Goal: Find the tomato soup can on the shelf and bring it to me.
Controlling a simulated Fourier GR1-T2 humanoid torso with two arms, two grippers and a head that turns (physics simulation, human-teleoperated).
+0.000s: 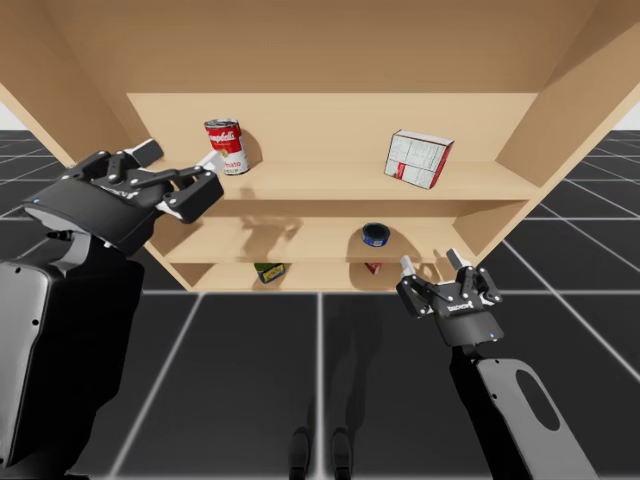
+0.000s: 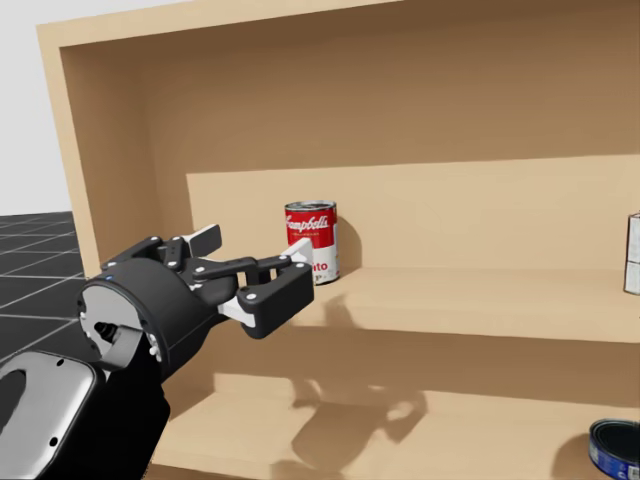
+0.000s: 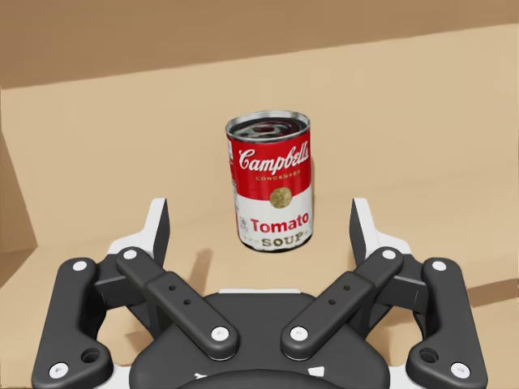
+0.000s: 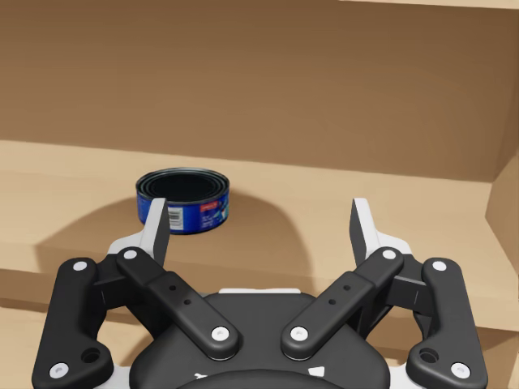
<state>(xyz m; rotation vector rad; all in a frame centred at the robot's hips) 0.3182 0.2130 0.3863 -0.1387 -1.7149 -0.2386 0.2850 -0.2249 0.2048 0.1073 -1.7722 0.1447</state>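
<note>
High view, shelf [image 1: 330, 178]: an open wooden unit with several boards is seen from above and in front.
High view, red-and-white can [image 1: 226, 146]: it is set upright on the upper board, towards the left end.
High view, left gripper [image 1: 185, 172]: it is held at the front edge of the upper board, just beside the red-and-white can, with its fingers spread apart.
High view, right gripper [image 1: 431, 262]: it is held in front of the lower boards, fingers apart, with nothing between them.
High view, other goods: a white-and-red box [image 1: 418, 158] is set on the upper board well to the right, and a low blue can [image 1: 376, 235] on the board below. A yellow-green item [image 1: 270, 271] and a small red item [image 1: 373, 267] lie on the lowest level.
Head view, left gripper: it is pointed at the red-and-white can, and a gap is seen between the fingertips and the can.
Left wrist view, red-and-white can: it is seen upright ahead of the gripper, centred between the two spread fingers and touched by neither.
Right wrist view, low blue can: it is seen ahead of the parted fingers, on a board, nearer one finger than the other and touched by neither.
</note>
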